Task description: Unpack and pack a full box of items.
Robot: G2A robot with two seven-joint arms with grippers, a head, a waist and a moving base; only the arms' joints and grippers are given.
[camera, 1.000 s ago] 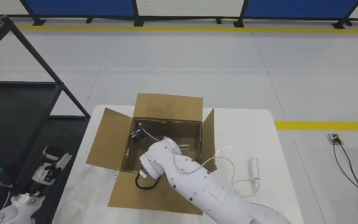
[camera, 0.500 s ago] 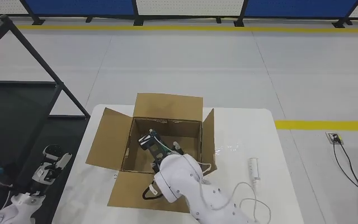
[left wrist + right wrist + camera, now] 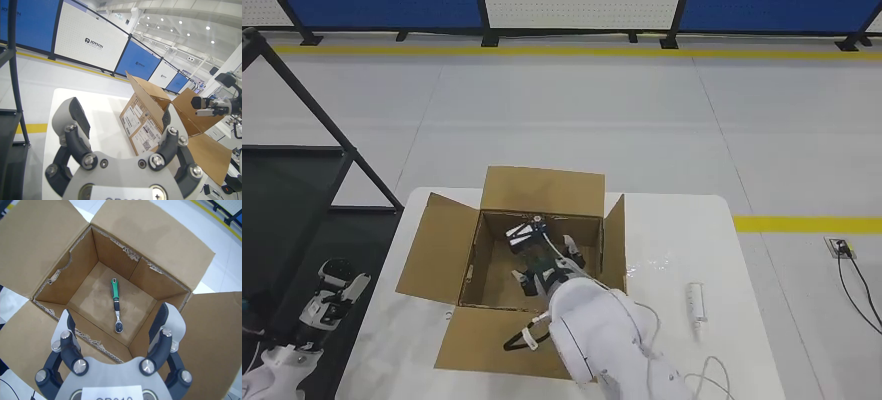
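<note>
White table (image 3: pixel 674 232) bears an open brown cardboard box (image 3: pixel 113 253) holding a green-handled ratchet wrench (image 3: pixel 115 306); right end effector (image 3: pixel 116 313) hangs open above.

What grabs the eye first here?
The open cardboard box on the white table, its flaps spread out, with a green-handled ratchet lying flat on its floor. The right gripper is open over the box's opening, above the ratchet. The left gripper is open too, off at the box's labelled side.
</note>
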